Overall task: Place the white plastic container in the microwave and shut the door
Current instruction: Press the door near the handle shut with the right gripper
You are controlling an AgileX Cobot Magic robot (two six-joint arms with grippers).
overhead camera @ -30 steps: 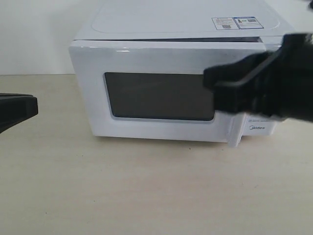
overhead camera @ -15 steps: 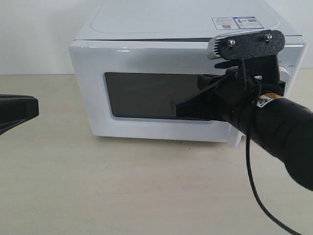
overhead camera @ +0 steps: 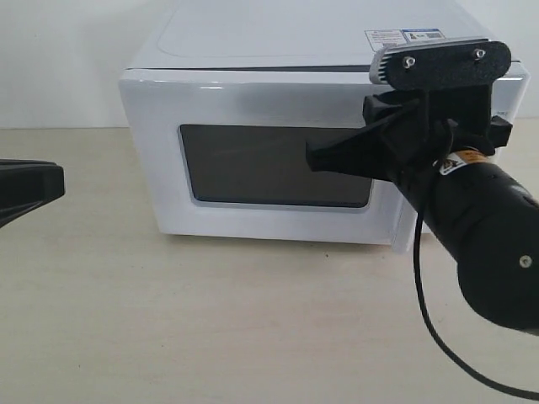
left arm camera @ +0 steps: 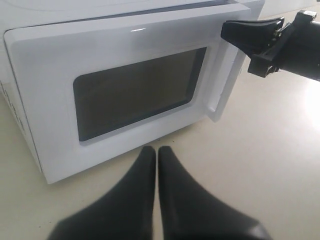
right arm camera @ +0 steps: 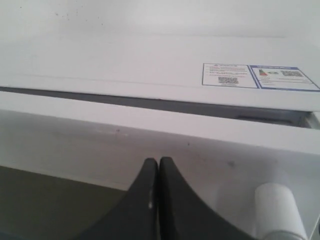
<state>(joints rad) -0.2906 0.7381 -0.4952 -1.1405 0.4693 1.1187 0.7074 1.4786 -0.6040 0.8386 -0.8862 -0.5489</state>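
Observation:
The white microwave stands on the table with its door slightly ajar; a thin dark seam runs along the door's top edge. The door's dark window faces me, and the vertical handle is at its right edge. My right gripper is shut and empty, its tips at the upper right of the window. My left gripper is also shut and empty, far left in the exterior view. The white plastic container is out of view.
A round white dial sits on the microwave's right panel, beside the right gripper. Label stickers lie on the microwave's top. The right arm's black cable hangs over the beige table in front of the microwave.
The right arm pulled back from a blurred spot near the camera and now points its shut tips at the door, a little lower than before. The left gripper has not moved.

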